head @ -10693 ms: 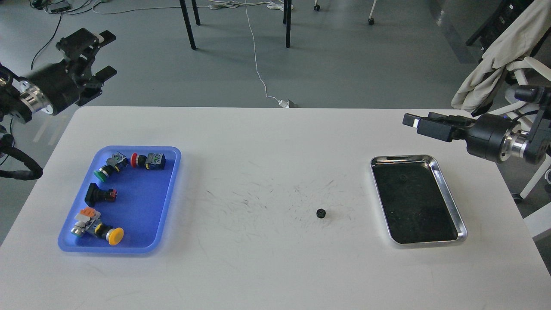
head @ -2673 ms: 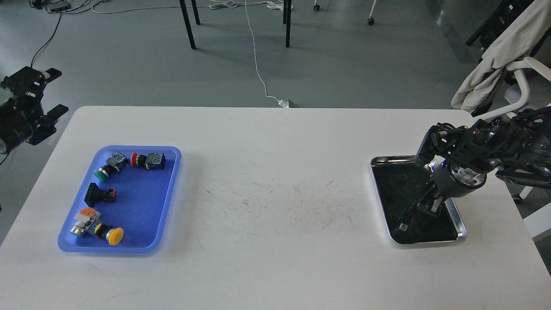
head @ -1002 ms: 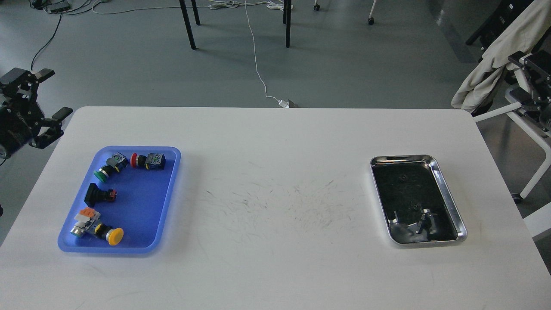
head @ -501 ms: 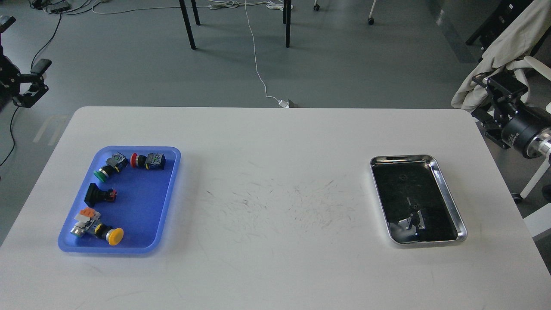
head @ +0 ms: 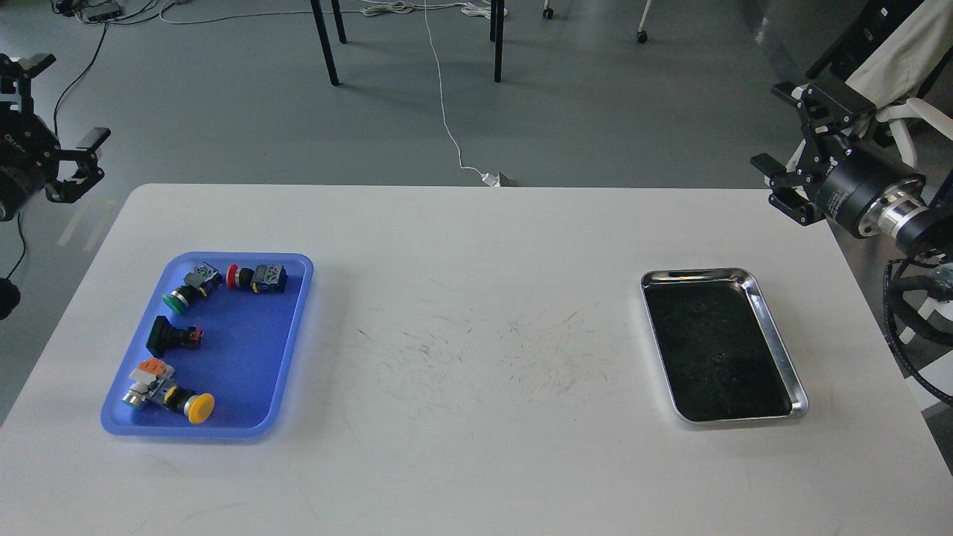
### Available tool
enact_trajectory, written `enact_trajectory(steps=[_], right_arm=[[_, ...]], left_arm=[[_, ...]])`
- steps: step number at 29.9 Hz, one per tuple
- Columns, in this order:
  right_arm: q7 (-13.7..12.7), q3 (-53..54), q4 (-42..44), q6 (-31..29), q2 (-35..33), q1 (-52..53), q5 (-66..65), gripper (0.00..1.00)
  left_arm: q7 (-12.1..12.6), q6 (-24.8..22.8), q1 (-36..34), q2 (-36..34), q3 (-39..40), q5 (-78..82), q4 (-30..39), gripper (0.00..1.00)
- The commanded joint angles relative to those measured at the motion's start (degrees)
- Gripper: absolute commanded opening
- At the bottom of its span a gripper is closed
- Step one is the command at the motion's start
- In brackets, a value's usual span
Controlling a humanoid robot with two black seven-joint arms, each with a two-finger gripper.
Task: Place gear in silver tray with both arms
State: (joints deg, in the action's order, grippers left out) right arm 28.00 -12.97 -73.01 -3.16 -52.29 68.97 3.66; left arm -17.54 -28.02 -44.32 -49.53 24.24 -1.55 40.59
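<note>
From the head view, I read the job as essentially finished. The silver tray (head: 774, 350) sits on the right half of the white table (head: 476, 246), and on its dark floor I can pick out a small dark round shape, the gear (head: 718, 359), a little below the tray's middle. It is tiny and nearly the same tone as the floor, so I can only say it is probably the gear; the bare tabletop between the two trays shows nothing but scuff marks and no gear.

My right gripper (head: 791, 134) hangs above and beyond the table's far right corner, well apart from the tray, fingers spread and nothing between them. My left gripper (head: 63, 104) is off the table's far left corner over the floor, also with its fingers apart and empty.

The blue tray (head: 294, 327) on the left holds its assorted push-button switches (head: 257, 278) and looks to play no part here.

What remains, as I judge it, is only parking both arms; no further pick seems needed unless the speck in the tray proves not to be the gear.
</note>
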Motion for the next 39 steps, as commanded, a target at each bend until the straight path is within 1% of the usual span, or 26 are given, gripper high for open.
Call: enact_trajectory(steps=[1, 2, 4, 6, 7, 11, 12, 14, 18, 19, 21, 23, 25, 27, 32, 39], right_arm=[[0.0, 3.5, 3.1, 0.3, 0.4, -0.1, -5.4, 0.99], [0.0, 5.0, 3.8, 0.6, 0.6, -0.1, -5.2, 0.99], [0.0, 7.6, 4.5, 0.8, 1.7, -0.3, -2.7, 0.99], [0.0, 9.2, 4.9, 1.1, 4.5, -0.8, 2.0, 0.99], [0.0, 9.2, 5.3, 1.6, 5.4, -1.3, 3.4, 0.99], [0.0, 11.9, 6.7, 2.5, 6.7, -4.5, 4.7, 0.99], [0.0, 13.1, 7.3, 2.5, 6.8, -5.6, 4.8, 0.99], [0.0, 17.0, 8.7, 2.8, 8.3, -8.9, 4.8, 0.99], [0.0, 24.3, 10.4, 2.7, 11.1, -14.6, 4.5, 0.99], [0.0, 26.0, 11.4, 2.4, 12.2, -15.6, 4.6, 0.99], [0.0, 28.8, 12.9, 2.5, 14.9, -17.2, 4.4, 0.99], [0.0, 31.5, 14.2, 2.7, 16.9, -18.4, 4.4, 0.99], [0.0, 35.1, 15.8, 2.7, 19.3, -20.1, 4.2, 0.99], [0.0, 37.6, 16.8, 2.7, 21.4, -21.5, 4.2, 0.99], [0.0, 41.6, 18.3, 2.7, 26.1, -23.0, 3.9, 0.99], [0.0, 45.7, 18.5, 2.7, 29.7, -26.2, 1.7, 0.99]], left_arm=[[0.6, 0.0, -0.2, -0.1, -0.2, 0.1, -0.9, 0.99], [1.4, 0.0, -0.3, -0.6, 0.1, 0.1, -0.4, 0.99], [4.4, 0.0, -0.5, -0.7, 0.7, 0.0, -0.1, 0.99], [8.0, 0.0, -1.3, -0.8, 0.3, 0.1, -0.1, 0.99], [8.8, 0.0, -1.4, -0.7, 0.5, 0.0, 0.1, 0.99], [8.9, 0.0, -1.3, -0.3, 1.0, -0.9, 0.8, 0.99], [9.3, 0.0, -1.3, -0.2, 1.0, -1.7, 1.0, 0.99], [9.3, 0.0, -0.7, 0.7, 0.3, -2.7, 1.5, 0.99], [8.9, 0.0, -0.6, 2.3, 1.5, -6.4, 1.3, 0.99], [9.4, 0.0, -0.6, 2.2, 1.6, -7.6, 1.3, 0.99], [9.1, 0.0, -0.6, 2.5, 1.3, -7.7, 1.3, 0.99], [9.4, 0.0, -0.5, 2.4, 1.4, -7.9, 2.3, 0.99], [8.8, 0.0, -0.4, 2.4, 1.5, -8.1, 3.5, 0.99], [8.8, 0.0, -0.4, 2.6, 1.0, -8.1, 3.0, 0.99], [8.7, 0.0, -0.4, 2.9, 1.3, -8.1, 3.6, 0.99], [8.5, 0.0, -0.8, 3.0, 2.0, -8.1, 3.4, 0.99]])
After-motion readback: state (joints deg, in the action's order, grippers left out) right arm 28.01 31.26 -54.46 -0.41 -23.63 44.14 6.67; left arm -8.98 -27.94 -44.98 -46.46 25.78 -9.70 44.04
